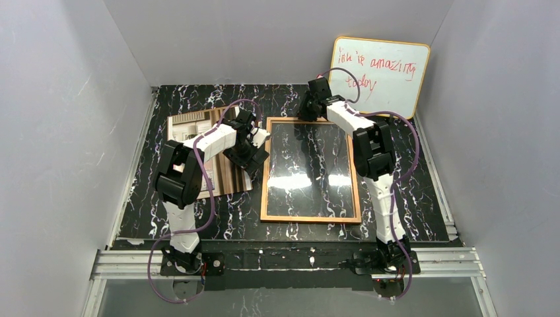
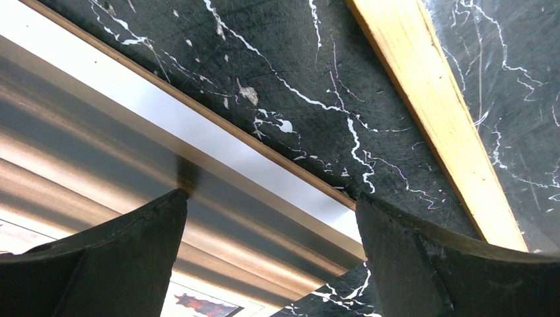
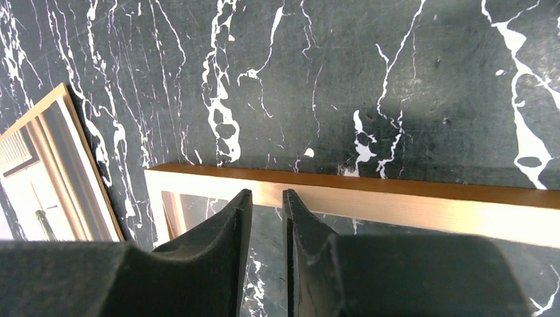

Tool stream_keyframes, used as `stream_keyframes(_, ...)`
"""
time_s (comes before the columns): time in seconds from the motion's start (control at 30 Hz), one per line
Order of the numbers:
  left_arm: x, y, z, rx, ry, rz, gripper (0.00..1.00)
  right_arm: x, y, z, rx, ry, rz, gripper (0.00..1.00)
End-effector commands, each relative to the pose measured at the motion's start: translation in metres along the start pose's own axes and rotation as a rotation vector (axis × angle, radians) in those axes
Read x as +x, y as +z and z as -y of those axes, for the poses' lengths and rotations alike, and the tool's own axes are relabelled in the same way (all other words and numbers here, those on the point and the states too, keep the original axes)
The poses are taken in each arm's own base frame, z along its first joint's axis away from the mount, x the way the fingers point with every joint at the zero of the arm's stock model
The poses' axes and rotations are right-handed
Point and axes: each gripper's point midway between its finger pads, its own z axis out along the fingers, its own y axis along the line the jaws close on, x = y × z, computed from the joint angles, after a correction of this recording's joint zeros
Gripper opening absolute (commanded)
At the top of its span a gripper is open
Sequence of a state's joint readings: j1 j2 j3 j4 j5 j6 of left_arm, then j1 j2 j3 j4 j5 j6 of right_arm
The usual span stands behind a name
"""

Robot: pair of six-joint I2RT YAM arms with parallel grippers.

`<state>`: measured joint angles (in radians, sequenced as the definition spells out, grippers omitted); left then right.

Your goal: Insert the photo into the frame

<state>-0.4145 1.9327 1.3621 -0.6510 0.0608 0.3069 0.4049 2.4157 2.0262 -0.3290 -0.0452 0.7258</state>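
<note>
The frame (image 1: pixel 310 218) lies flat in the middle of the tabletop (image 1: pixel 297 234), with the marble showing through its glass. The photo (image 1: pixel 231 177) lies flat just beside it, toward the left edge, with a strip of bare marble between the two. The photo is not yet in.

The left fingers (image 2: pixel 132 244) hang wide apart, low over the photo's right edge, one over the print and the other over the bare strip, holding nothing. The trouble here is the print itself. It is glossy, thin and flat on a hard surface, so it gives nothing to pinch. Closing on it would likely skid it sideways, buckle the edge, or shove it against the frame's left rail.

Farther back, the right fingers (image 3: pixel 211 251) sit nearly together at the frame's far rail, close to its far-left corner, with a slim gap and nothing in it. Whether they touch the wood I cannot tell. A push there could slide or twist the frame, closing the strip the left fingers need. Both sets of fingers are near that corner, so a careless reach may knock them together.

The whiteboard (image 1: pixel 380 72) leans in the far right corner, just behind the right fingers, and a backward swing could topple it.
</note>
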Motion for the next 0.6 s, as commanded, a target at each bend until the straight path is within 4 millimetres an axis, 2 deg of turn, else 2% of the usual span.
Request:
stream_keyframes(0.0, 0.006, -0.004, 0.002, -0.001, 0.006, -0.007, 0.98, 0.004, -0.014, -0.009, -0.017, -0.024, 0.002, 0.32)
stream_keyframes(0.3, 0.008, 0.005, 0.0, -0.009, 0.001, -0.025, 0.98, 0.016, -0.023, -0.008, -0.007, -0.038, -0.011, 0.31)
stream_keyframes(0.57, 0.008, 0.005, -0.002, -0.02, 0.002, -0.024, 0.98, 0.01, -0.028, -0.018, -0.028, -0.044, -0.001, 0.31)
